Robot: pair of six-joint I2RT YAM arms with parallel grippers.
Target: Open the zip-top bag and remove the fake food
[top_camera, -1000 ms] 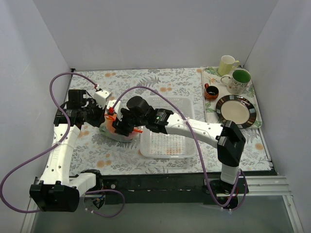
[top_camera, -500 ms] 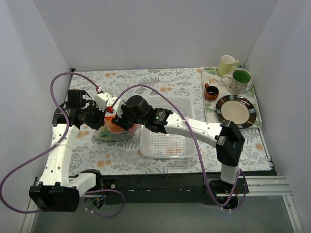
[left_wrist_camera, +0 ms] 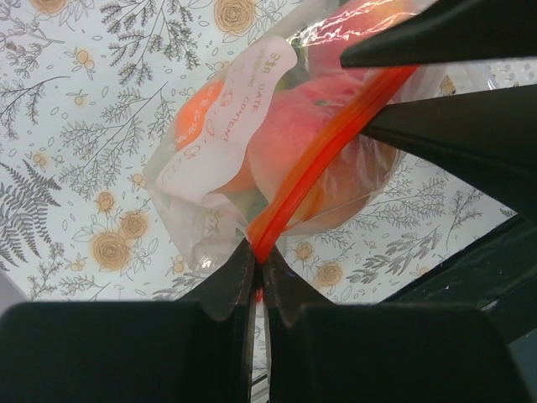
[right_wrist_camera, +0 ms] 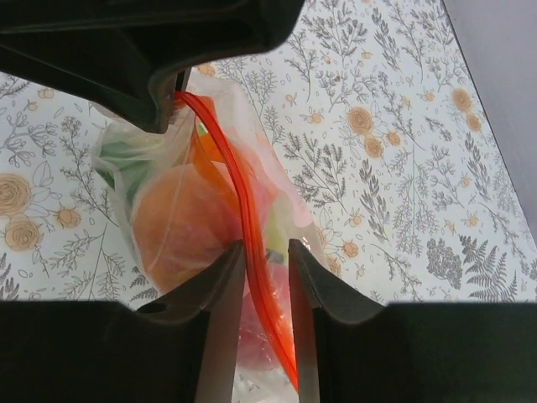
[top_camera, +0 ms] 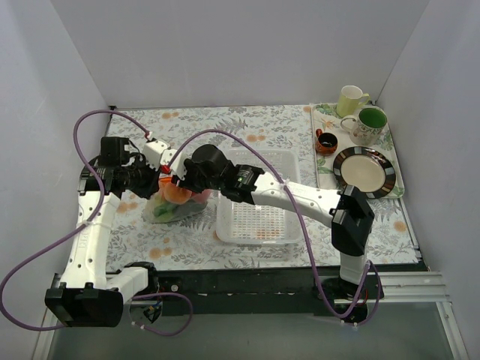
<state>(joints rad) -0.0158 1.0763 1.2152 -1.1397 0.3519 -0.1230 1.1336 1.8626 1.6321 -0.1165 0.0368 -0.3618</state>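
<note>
The left gripper (top_camera: 155,174) sits at the left of the desk (top_camera: 225,124). In its wrist view the left gripper (left_wrist_camera: 256,252) is pinched closed on one end of the bag's red-orange strip (left_wrist_camera: 336,126).

The bag (top_camera: 174,202) hangs between the two grippers, left of centre and just left of the basket. Its mouth is held up, and the strip runs roughly left to right from one gripper to the other. The body sags away from the strip toward the near left, long axis on a slant, with its low end on the desk.

I can see food through the plastic: an orange piece (top_camera: 176,193), a green one (top_camera: 160,212) lower down, and a peach-red one (left_wrist_camera: 319,143) in the left wrist view.

The right gripper (top_camera: 181,178) reaches in from the right over the bag's top. In its wrist view the right gripper (right_wrist_camera: 264,252) has its fingers astride the strip with a narrow gap. It is not actually biting yet.

To the right is the white perforated basket (top_camera: 259,238). At the far right a tray (top_camera: 324,174) carries a yellow mug (top_camera: 351,99), a green-lined mug (top_camera: 367,124), a small brown cup (top_camera: 326,141) and a dark-rimmed plate (top_camera: 365,171).

The desk has a pale floral cloth. Plain light walls close in the left, back and right.
</note>
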